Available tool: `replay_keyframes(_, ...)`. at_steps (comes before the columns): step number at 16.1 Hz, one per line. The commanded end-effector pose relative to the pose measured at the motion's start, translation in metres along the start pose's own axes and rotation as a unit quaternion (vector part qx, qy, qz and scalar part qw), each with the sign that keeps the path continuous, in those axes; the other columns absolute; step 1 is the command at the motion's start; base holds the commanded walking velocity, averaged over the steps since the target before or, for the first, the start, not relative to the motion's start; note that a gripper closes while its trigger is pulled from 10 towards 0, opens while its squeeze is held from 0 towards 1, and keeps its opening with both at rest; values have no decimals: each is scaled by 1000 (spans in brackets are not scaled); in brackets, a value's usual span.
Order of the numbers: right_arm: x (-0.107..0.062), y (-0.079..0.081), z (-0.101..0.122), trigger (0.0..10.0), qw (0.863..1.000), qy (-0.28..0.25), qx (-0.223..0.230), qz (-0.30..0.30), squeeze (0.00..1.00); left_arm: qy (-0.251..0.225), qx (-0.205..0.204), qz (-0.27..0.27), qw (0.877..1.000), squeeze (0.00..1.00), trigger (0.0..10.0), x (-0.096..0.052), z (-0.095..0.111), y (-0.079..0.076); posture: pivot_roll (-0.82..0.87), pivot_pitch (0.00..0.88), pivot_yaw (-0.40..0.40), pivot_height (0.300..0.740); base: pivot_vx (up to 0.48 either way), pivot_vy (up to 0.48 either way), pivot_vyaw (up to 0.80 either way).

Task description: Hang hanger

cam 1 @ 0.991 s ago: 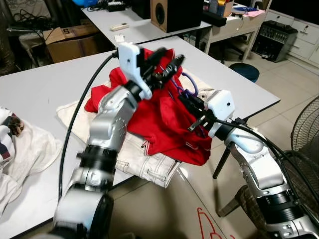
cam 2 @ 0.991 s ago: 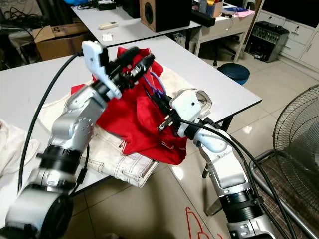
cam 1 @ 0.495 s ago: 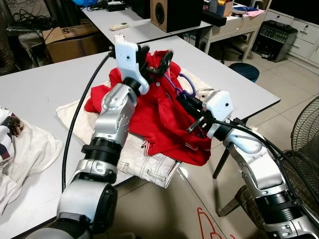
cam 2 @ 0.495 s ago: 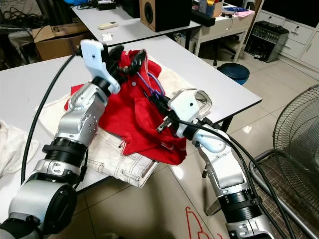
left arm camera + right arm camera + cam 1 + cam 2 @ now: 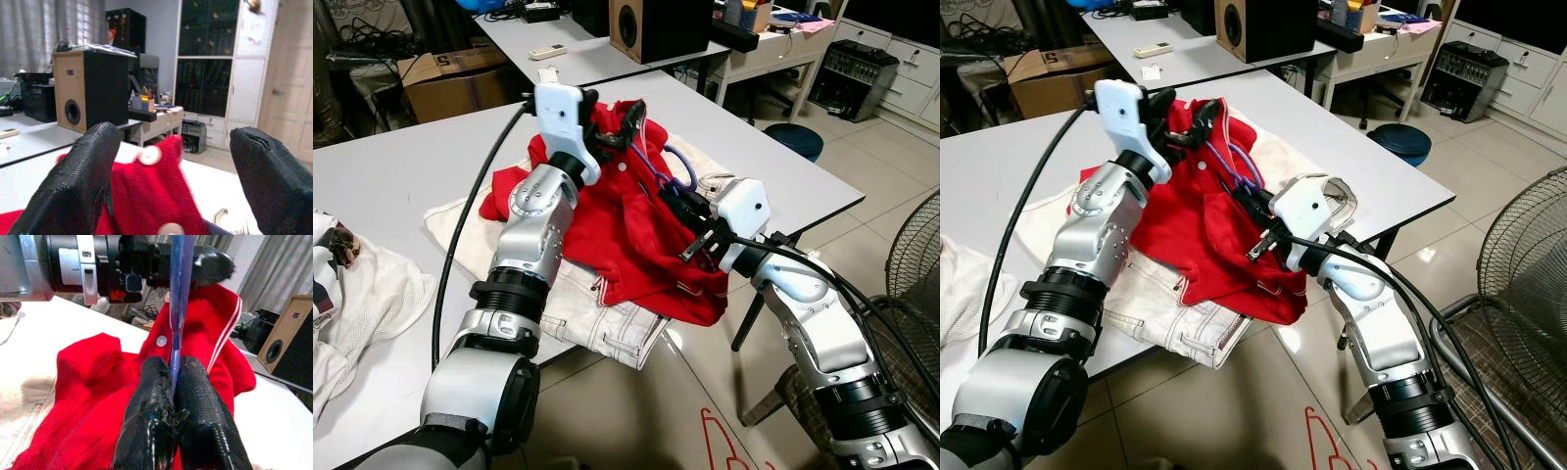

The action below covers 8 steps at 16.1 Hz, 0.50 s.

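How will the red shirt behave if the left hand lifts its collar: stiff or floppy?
Probably floppy: the red shirt lies bunched in soft folds. Likely light, as its collar stands between the open left hand fingers. It may slide along the purple hanger.

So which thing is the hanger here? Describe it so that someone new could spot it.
Start at the grey table and the heap of clothes on it, with the red shirt on top. The hanger is the thin purple rod and loop rising from that shirt, pinched in the right claw: the only purple, rigid thing among cloth.
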State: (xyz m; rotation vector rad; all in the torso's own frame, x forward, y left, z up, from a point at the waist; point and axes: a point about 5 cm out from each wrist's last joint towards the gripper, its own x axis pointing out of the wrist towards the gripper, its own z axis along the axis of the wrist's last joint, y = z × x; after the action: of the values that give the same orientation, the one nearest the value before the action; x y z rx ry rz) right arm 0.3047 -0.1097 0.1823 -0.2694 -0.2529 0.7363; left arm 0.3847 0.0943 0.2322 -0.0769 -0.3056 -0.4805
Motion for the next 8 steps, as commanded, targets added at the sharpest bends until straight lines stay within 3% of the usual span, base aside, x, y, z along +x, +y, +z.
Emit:
replay_keyframes(1, 1, -2, 4, 10000, 1000, -11, -8, 2, 0, 15, 15, -9, 1000, 0, 8706, 0, -4, -2, 12, 0, 51, 740, 0, 0, 0)
replay_keyframes(2, 1, -2, 4, 10000, 1000, -11, -9, 2, 0, 15, 18, -3, 1000, 0, 3412, 1, -4, -1, 11, 0, 50, 740, 0, 0, 0)
replay_keyframes(3, 1, -2, 4, 10000, 1000, -11, -9, 2, 0, 15, 20, 4, 1000, 0, 706, 1, -4, 1, 11, 0, 50, 740, 0, 0, 0)
replay_keyframes(4, 1, -2, 4, 10000, 1000, -10, -9, 3, 0, 14, 18, 7, 1000, 0, 0, 2, -4, 2, 11, 0, 49, 740, 0, 0, 0)
replay_keyframes(8, 1, -2, 5, 10000, 1000, -11, -10, 7, 0, 19, 21, 17, 999, 0, 0, 1, -5, 6, 11, 0, 49, 740, 0, 0, 0)
